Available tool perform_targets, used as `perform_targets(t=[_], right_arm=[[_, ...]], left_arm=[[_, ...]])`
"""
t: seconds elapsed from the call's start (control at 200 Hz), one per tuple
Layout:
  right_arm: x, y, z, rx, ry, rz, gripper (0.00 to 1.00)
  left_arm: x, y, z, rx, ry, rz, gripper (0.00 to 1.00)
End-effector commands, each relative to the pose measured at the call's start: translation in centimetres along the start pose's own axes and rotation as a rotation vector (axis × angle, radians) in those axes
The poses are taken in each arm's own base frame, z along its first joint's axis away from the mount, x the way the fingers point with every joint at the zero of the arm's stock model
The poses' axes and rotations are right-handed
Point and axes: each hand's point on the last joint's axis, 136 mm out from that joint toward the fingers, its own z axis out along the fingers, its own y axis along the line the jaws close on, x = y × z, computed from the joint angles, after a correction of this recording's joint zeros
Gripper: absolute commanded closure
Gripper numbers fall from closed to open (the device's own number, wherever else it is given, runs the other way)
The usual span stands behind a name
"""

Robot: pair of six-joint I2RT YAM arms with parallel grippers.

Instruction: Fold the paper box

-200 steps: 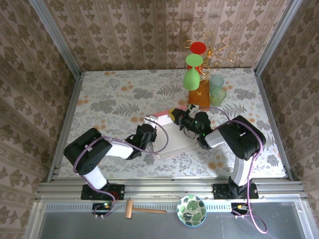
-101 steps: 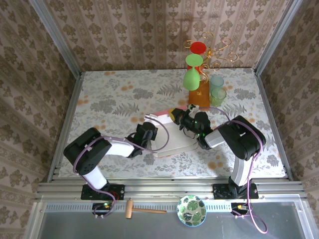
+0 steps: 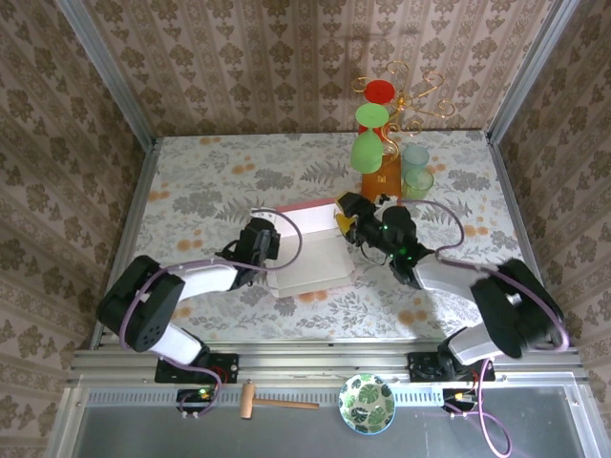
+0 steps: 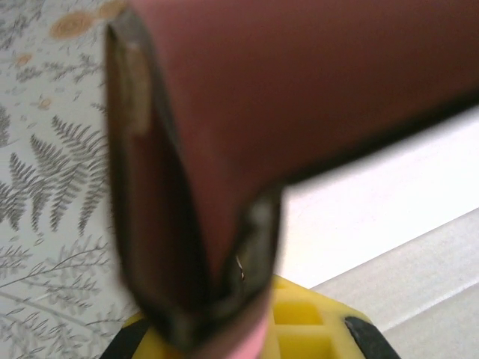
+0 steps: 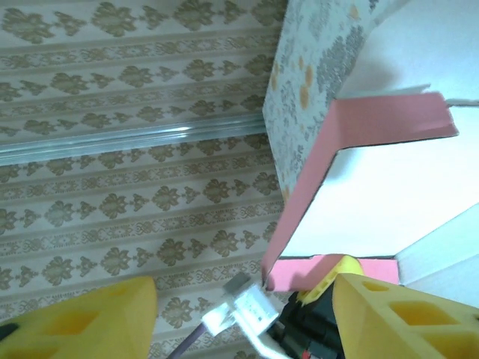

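The paper box (image 3: 310, 253) lies mid-table, its whitish inside facing up and a pink wall (image 3: 305, 207) raised along the far edge. My left gripper (image 3: 262, 240) is shut on the box's left side. In the left wrist view a blurred pink flap (image 4: 299, 90) runs down into that gripper (image 4: 239, 333). My right gripper (image 3: 347, 221) sits at the box's far right corner. Its yellow fingers (image 5: 82, 318) stand wide apart with nothing between them. The pink wall (image 5: 359, 127) and white inner face (image 5: 389, 187) lie just beyond the right gripper (image 5: 243, 318).
A stand with red and green glasses (image 3: 370, 124), an orange-brown wooden block (image 3: 382, 181) and pale green cups (image 3: 416, 172) crowd the far right. A patterned bowl (image 3: 368, 403) and a wooden mallet (image 3: 272, 401) rest on the near ledge. Patterned walls enclose the table.
My right gripper has opened and let go of the box. My left gripper closed on the box's left side and drew it left and farther away; the pink far wall now stands up.
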Motion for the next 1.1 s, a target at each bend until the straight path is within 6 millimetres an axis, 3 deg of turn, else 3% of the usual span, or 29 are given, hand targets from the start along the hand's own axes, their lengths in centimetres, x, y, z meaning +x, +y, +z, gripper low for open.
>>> perform_targets(t=[0.0, 0.265, 0.505, 0.585, 0.685, 0.785, 0.95, 1.06, 1.095], right_arm=[[-1.5, -0.5, -1.7, 0.134, -0.079, -0.083, 0.33], [-3.6, 0.1, -4.8, 0.280, -0.101, -0.243, 0.36], [-4.3, 3.1, -5.5, 0.449, -0.041, -0.540, 0.36], [-4.5, 4.5, -5.1, 0.474, -0.015, -0.618, 0.36], [-4.6, 4.8, -4.1, 0.515, 0.026, -0.675, 0.36], [-4.3, 5.8, -2.7, 0.507, 0.069, -0.674, 0.42], [-3.3, 4.0, 0.0, 0.555, 0.125, -0.562, 0.51], [-2.3, 3.0, 1.0, 0.600, 0.140, -0.514, 0.51], [-2.2, 2.5, 1.3, 0.613, 0.137, -0.494, 0.51]], left_arm=[[0.6, 0.4, -0.8, 0.074, 0.111, -0.033, 1.00], [-1.0, 2.1, -2.4, 0.146, 0.198, -0.107, 1.00], [-1.7, 2.0, -4.3, 0.201, 0.326, -0.147, 1.00], [-1.3, 2.1, -5.1, 0.196, 0.390, -0.149, 1.00], [-0.9, 1.6, -6.0, 0.218, 0.460, -0.147, 1.00], [-0.5, 1.7, -6.8, 0.201, 0.500, -0.145, 1.00], [-1.3, 1.6, -7.4, 0.193, 0.494, -0.154, 1.00], [-1.8, 1.8, -7.1, 0.180, 0.491, -0.152, 1.00], [-1.8, 0.8, -7.3, 0.191, 0.496, -0.126, 1.00]])
